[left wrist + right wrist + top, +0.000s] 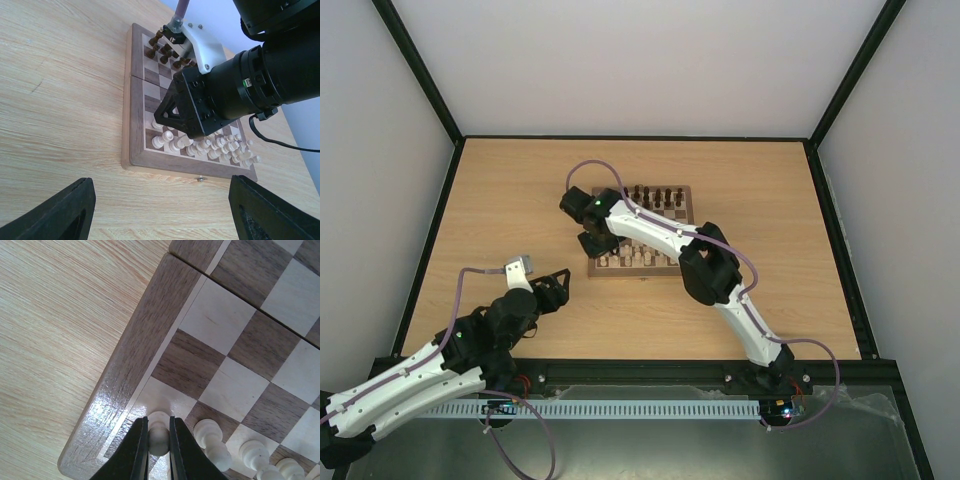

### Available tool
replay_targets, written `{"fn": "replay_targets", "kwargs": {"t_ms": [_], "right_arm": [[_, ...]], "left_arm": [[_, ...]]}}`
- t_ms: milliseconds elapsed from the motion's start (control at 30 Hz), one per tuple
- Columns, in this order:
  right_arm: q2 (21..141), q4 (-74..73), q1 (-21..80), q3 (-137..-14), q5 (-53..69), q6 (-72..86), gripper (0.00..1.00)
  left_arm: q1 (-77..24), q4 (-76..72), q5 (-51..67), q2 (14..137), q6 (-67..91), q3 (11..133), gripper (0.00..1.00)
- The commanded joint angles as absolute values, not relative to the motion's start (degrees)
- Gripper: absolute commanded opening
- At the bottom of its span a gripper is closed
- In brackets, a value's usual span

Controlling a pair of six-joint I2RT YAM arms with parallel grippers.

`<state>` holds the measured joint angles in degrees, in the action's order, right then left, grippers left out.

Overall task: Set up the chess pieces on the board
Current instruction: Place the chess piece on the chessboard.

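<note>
Board [670,215]: a square chessboard with dark brown and cream squares and a brown border. It lies flat on the wooden tabletop [500,200], and a seam crosses it midway between its near and far edges.

Pale chess pieces [215,145]: cream pieces standing upright, crowded into the rows along the board's near edge.

Dark brown pieces [167,50]: these stand along the board's far edge, well apart from the pale rows. Bare squares lie between the two groups.

Right gripper [158,426]: it is over the board's near left corner, with its black fingers clenched on a single pale piece.

Held piece [159,442]: cream and round-headed, pinched on both sides just below the head. It is above the cream edge square one row in from the corner, just inside the board's border. Its base shows just beyond the fingertips, but contact with the square cannot be told.

Neighbouring pawn [212,437]: it stands free just beside the held piece on the next square, a dark one.

Right arm [720,275]: it reaches from beyond the board's near right corner and slants across the near rows to the near left corner.

Left gripper [161,190]: its fingers are spread wide and hold nothing. It is above bare tabletop off the board's near left corner and faces the board.
</note>
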<state>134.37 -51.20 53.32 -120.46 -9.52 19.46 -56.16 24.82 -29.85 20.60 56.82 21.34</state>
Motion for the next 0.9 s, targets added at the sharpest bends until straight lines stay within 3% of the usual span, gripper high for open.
{"fn": "replay_targets", "kwargs": {"t_ms": [0, 867], "right_arm": [[135.6, -52.5, 53.4, -122.0, -10.1, 18.7, 0.03], [136.9, -50.4, 52.3, -122.1, -9.9, 18.6, 0.13]], "left_arm": [[-55.7, 24.9, -30.1, 20.0, 56.4, 20.6, 0.76], [-55.7, 24.8, -30.8, 19.8, 55.9, 20.6, 0.76]]}}
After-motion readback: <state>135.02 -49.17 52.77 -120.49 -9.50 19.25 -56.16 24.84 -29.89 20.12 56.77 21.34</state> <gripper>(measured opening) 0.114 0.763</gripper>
